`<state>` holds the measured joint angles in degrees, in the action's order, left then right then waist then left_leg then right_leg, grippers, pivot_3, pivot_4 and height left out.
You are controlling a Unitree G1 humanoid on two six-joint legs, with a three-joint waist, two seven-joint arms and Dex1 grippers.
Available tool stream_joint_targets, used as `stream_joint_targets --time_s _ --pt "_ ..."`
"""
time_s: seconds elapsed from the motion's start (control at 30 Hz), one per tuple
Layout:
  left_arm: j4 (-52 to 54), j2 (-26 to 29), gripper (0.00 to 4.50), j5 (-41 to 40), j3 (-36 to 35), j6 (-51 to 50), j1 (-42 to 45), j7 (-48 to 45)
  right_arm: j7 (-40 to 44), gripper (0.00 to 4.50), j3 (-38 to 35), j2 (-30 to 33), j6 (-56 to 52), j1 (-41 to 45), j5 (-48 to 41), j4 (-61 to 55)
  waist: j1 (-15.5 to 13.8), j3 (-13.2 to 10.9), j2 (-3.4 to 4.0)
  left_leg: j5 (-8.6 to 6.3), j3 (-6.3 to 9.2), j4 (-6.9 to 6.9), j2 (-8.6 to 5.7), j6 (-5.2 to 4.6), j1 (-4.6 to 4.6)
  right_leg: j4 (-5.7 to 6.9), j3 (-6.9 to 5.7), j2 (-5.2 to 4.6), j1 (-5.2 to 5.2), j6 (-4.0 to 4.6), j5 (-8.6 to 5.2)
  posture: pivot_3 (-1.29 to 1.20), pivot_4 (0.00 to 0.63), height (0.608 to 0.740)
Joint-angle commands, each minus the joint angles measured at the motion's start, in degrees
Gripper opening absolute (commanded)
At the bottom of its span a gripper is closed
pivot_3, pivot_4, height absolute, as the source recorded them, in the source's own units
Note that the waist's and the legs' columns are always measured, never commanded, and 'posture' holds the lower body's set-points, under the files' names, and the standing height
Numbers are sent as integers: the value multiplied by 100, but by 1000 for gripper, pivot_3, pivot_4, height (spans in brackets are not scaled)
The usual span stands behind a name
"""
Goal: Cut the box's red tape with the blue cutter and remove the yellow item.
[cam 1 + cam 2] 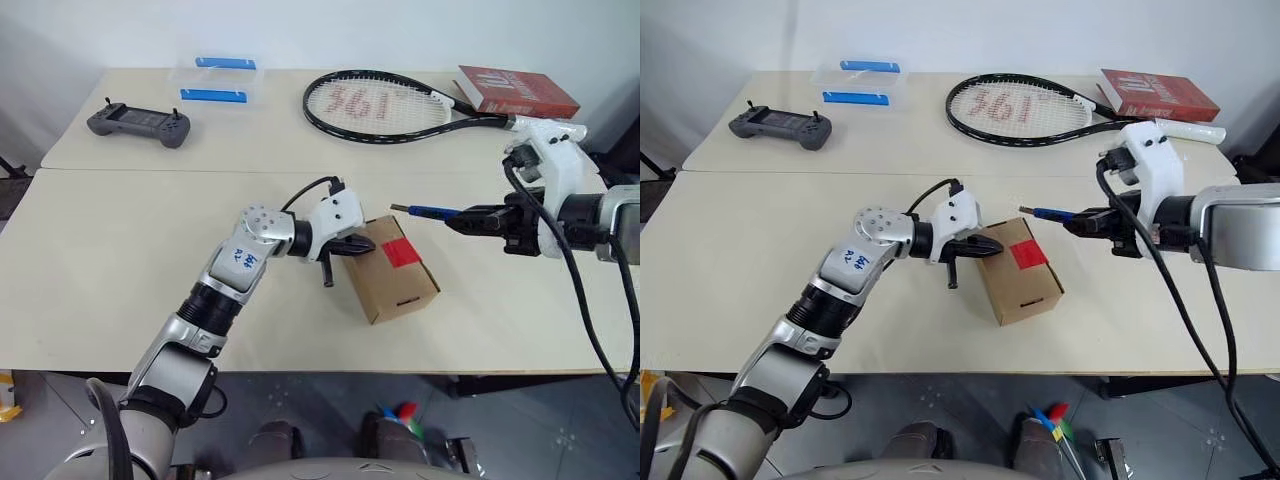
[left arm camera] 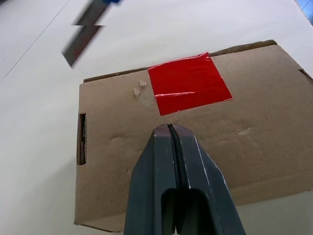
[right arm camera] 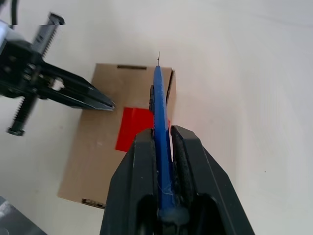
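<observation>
- The box (image 1: pixel 391 271) is seen lying on the near table (image 1: pixel 120 260), slightly right of centre, with its flaps shut and a small slot in its near side.
- The red tape (image 1: pixel 402 252) is stuck across the seam on the box's top face and looks uncut.
- The left gripper (image 1: pixel 356 250) is pressed together, its two black fingers meeting tip to tip with nothing between them; the tips rest on the left part of the box top, just beside the tape.
- The right gripper (image 1: pixel 462 220) is clamped on the blue cutter (image 1: pixel 430 212), which is held roughly level and points left, its thin tip in the air just beyond the far right edge of the box, apart from the tape.
- On the far table are placed a black racket (image 1: pixel 385 106), a red book (image 1: pixel 517 92), a clear container with blue clips (image 1: pixel 216 80) and a grey handheld controller (image 1: pixel 138 124).
</observation>
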<state>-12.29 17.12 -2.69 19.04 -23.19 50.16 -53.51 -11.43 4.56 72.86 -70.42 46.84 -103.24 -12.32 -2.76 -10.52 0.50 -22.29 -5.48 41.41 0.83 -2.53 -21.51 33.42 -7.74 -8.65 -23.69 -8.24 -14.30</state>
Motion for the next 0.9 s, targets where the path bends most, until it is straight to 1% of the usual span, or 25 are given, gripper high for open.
stream_joint_targets --time_s 0.03,0.33,0.53,0.67,0.9 --pt "35 96 0 118 125 -142 -167 -31 140 166 -99 -74 -169 42 366 -37 2 0 0 0 -1 0 0 0 0 0 0 0 0 0 0 0 150 740" --pt "86 127 0 120 139 -194 -169 -31 194 166 -243 -343 -356 -78 578 -34 15 0 0 0 -1 0 -1 0 0 1 0 1 0 0 0 0 150 740" --pt "95 124 0 123 153 -207 -172 -30 187 166 -280 -339 -434 -143 523 -57 15 0 0 0 -1 0 -1 0 0 1 -1 2 0 0 0 0 150 740" --pt "97 151 0 154 185 -259 -162 -43 -14 166 -191 -216 -403 -112 -129 -3 15 0 0 0 -1 0 -1 0 1 2 -1 2 0 0 0 0 150 740" --pt "87 142 0 300 384 -324 -176 8 -397 166 87 35 -310 -72 -912 86 28 0 0 0 -1 -1 -1 1 2 1 -1 2 0 0 0 0 150 740"
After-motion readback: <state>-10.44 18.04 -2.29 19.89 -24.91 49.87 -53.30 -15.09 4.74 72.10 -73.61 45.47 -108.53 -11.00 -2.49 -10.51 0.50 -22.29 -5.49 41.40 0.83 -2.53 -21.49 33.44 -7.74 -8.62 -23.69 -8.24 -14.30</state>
